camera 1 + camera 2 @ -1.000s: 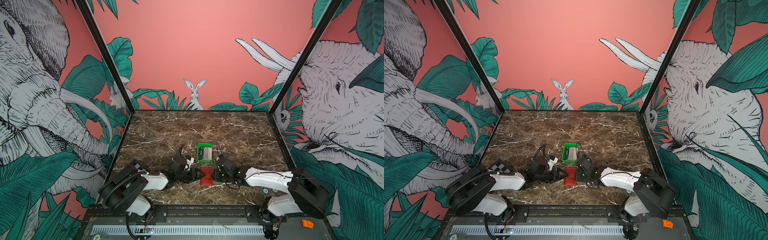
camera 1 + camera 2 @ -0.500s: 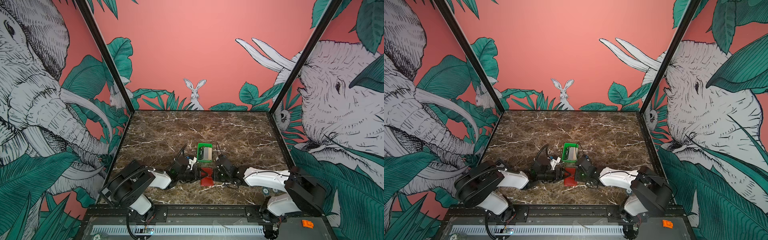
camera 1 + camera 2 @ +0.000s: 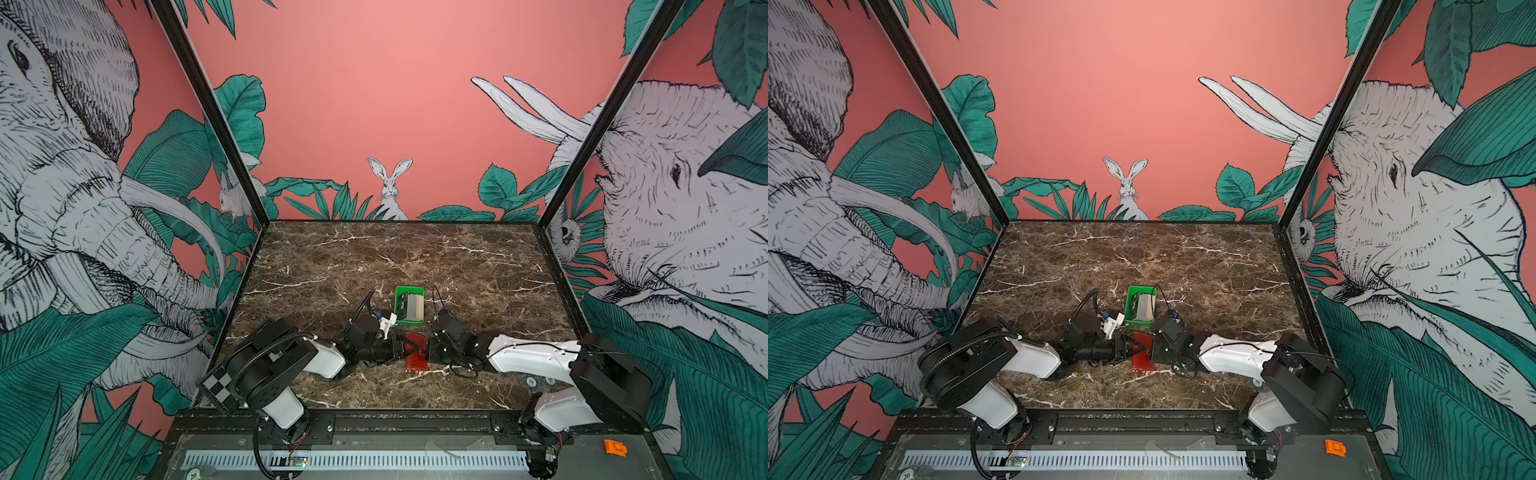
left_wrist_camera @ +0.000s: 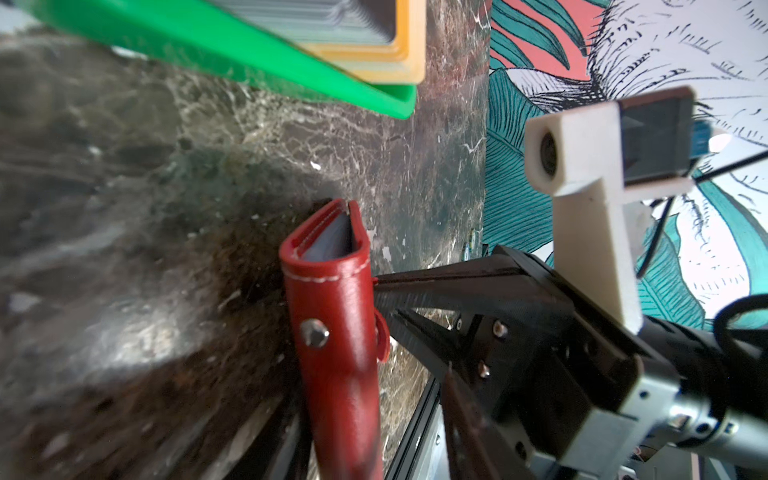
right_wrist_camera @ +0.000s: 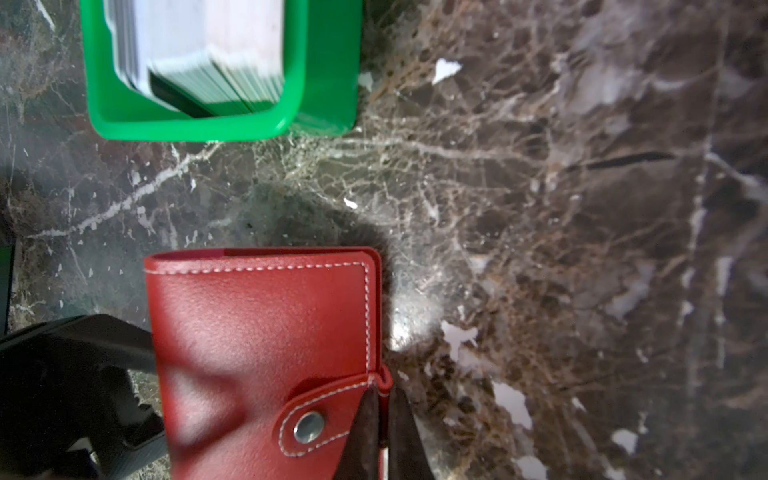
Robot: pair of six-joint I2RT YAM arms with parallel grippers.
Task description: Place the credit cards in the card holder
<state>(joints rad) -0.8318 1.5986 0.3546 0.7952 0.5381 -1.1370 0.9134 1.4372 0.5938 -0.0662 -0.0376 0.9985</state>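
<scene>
**Red card holder (image 5: 262, 332) pinched at its snap tab (image 5: 328, 411)**

It lay shut on the bench (image 5: 540, 208) between both claws, its long axis crosswise to them. The right claw (image 5: 384, 415), nearer the tab, had its tips closed on the tab's edge. The left claw (image 3: 405, 348) faced it at the spine side, jaws partly apart; its grip I could not tell. The credit cards (image 5: 208, 50) stood in a green tray (image 5: 199, 129) just beyond. Both arms reached in low.
</scene>
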